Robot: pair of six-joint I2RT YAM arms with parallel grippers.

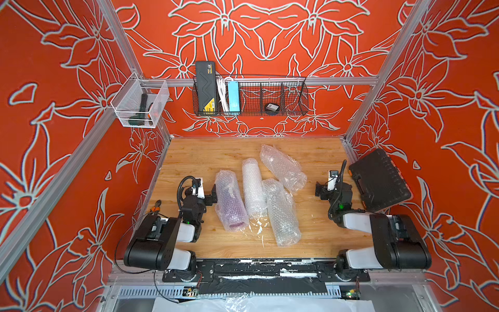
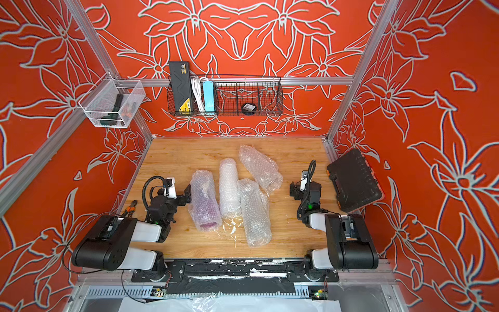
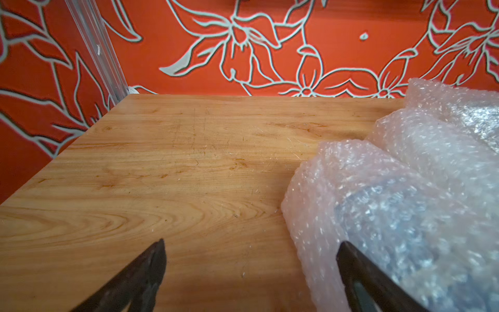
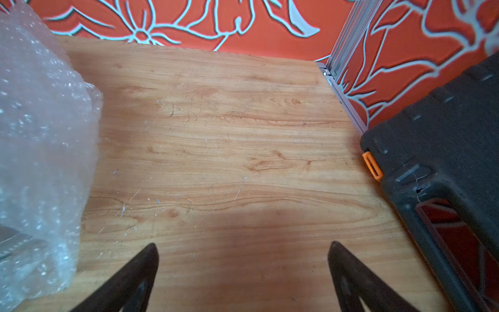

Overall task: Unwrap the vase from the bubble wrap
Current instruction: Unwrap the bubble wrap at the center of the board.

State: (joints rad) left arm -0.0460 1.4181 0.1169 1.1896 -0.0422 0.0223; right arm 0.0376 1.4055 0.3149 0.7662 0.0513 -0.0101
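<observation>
Left tool [image 3: 251,241]: wide, empty, beside bubble wrap [image 1: 231,201]
Right tool [image 4: 243,243]: wide, empty
Vase [image 1: 232,209]: purple, blurred inside wrap
Other rolls [image 1: 282,213]: contents hidden
Basket labels [image 1: 209,106]: unreadable

No text is legible; labels on the black box [image 1: 205,89] and round black object [image 1: 271,108] are too small.

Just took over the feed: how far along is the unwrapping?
Done: nothing visible; four clear bubble wrap bundles lie closed on the wooden table. In hand: nothing; the left gripper stands open beside the purple-tinted bundle, the right gripper open, apart. Left: all unwrapping.
</observation>
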